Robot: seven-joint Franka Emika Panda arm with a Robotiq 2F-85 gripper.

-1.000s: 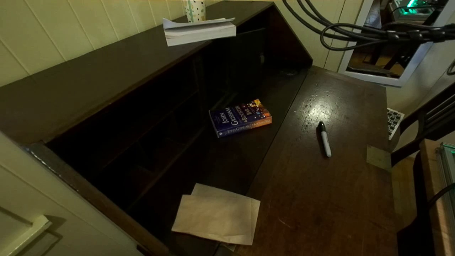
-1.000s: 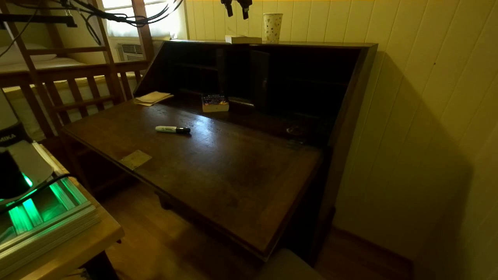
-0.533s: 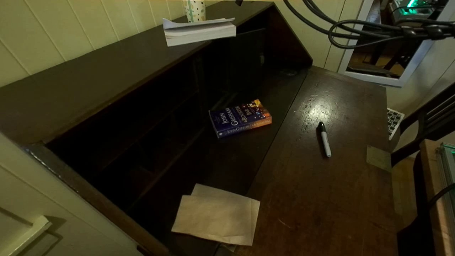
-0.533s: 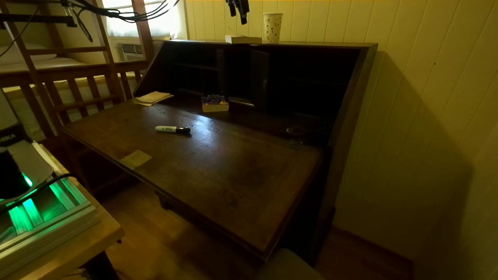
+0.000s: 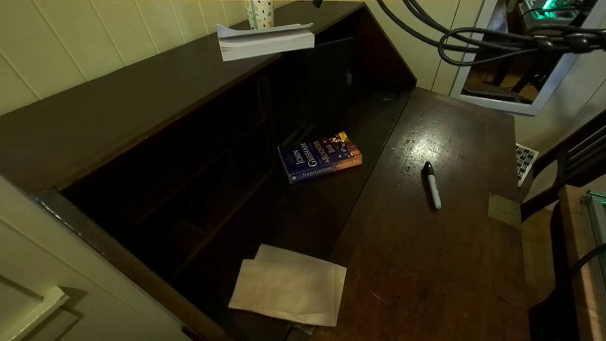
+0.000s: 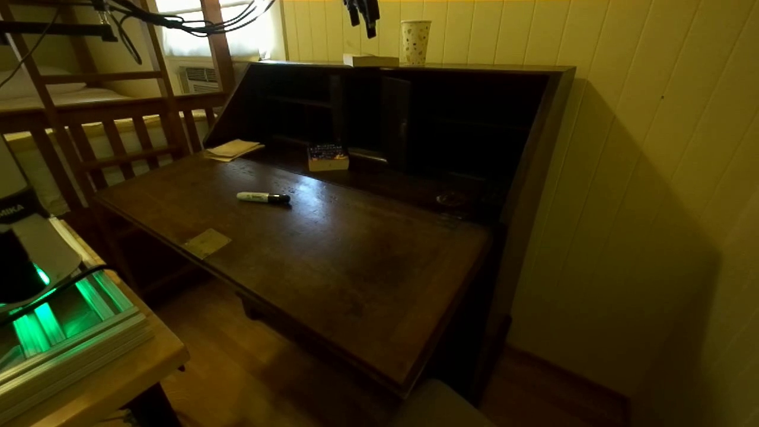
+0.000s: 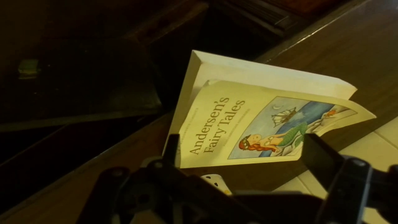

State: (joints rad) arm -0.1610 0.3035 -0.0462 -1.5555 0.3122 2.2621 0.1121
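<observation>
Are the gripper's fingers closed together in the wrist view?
No, the fingers stand wide apart, with Andersen's Fairy Tales showing between them.

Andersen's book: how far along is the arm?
Done: the gripper is open above the Andersen's Fairy Tales book. Under way, seemingly: lining up, the book before the spread fingers. Left, likely: a grip; a gap shows under the fingers and the book lies on the desk's top.

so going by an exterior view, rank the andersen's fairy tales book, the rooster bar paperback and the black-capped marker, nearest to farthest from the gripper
From the gripper, in an exterior view:
1. Andersen's Fairy Tales book: on top of the drop-front desk.
2. The Rooster Bar paperback: lower, on the desk's inner surface.
3. Black-capped marker: farther forward, on the fold-down front.
</observation>
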